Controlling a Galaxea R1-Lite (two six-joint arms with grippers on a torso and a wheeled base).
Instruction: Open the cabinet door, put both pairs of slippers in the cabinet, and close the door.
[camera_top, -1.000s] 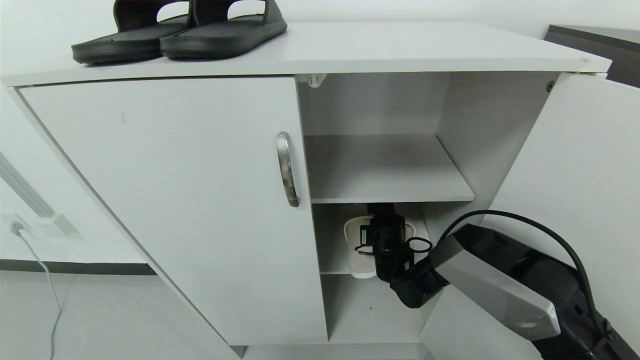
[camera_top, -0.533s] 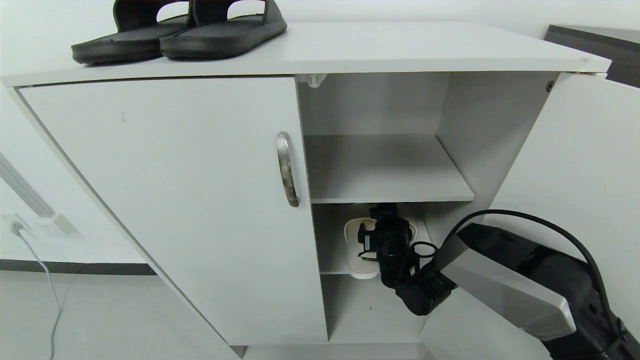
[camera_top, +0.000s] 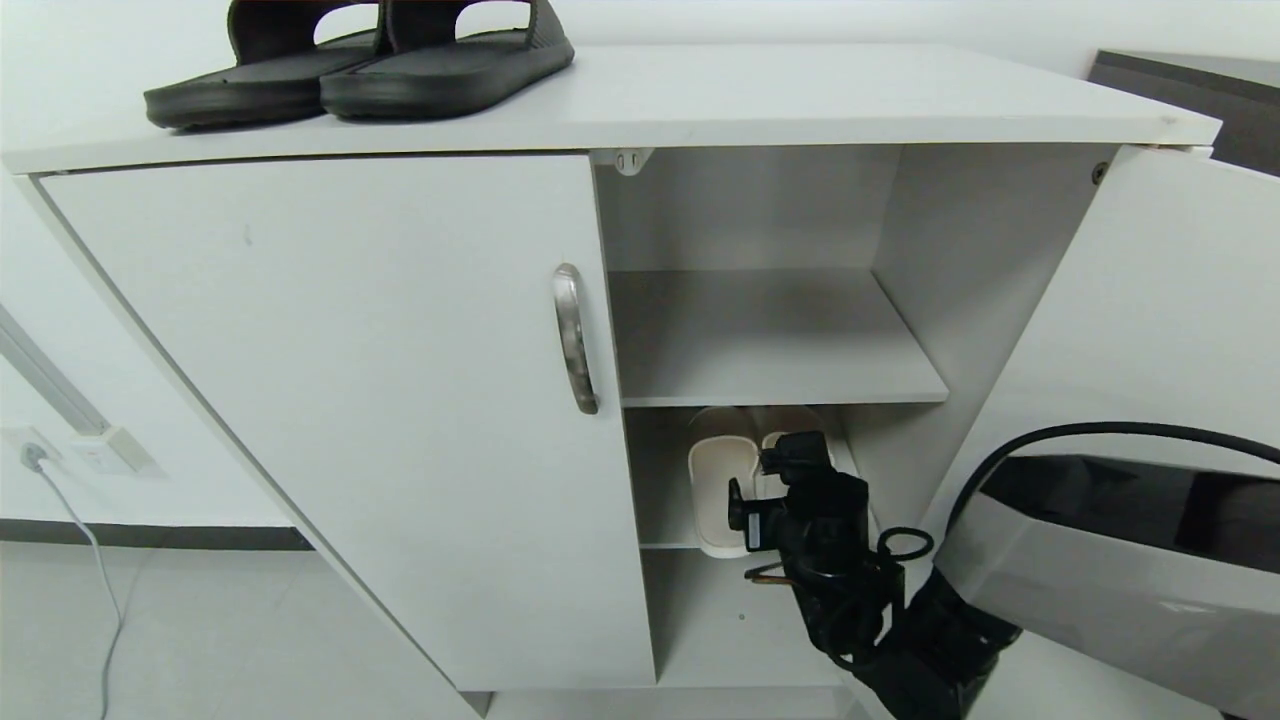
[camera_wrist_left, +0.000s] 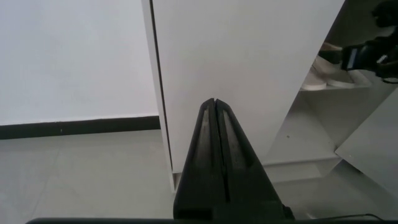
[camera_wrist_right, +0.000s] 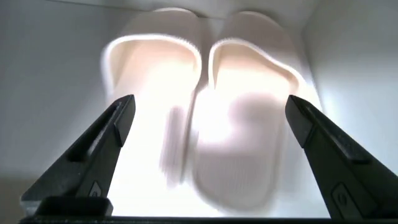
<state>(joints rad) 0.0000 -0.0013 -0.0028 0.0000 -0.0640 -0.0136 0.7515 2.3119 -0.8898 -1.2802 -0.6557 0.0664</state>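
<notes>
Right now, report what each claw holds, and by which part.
Nothing. The right claw gapes open before the pale cream rubber slippers; the left claw is shut, empty.

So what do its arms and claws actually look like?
The right arm has a silver-grey and glossy black shell, with a black cable looping over it. The right gripper and left gripper are black, each with two tapering, wedge-shaped fingers.

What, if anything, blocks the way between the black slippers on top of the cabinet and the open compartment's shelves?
Nothing visible blocks the black slippers. The right door stands open and the upper shelf is bare. The white slippers lie on the shelf below, with the open right gripper in front of them.
</notes>
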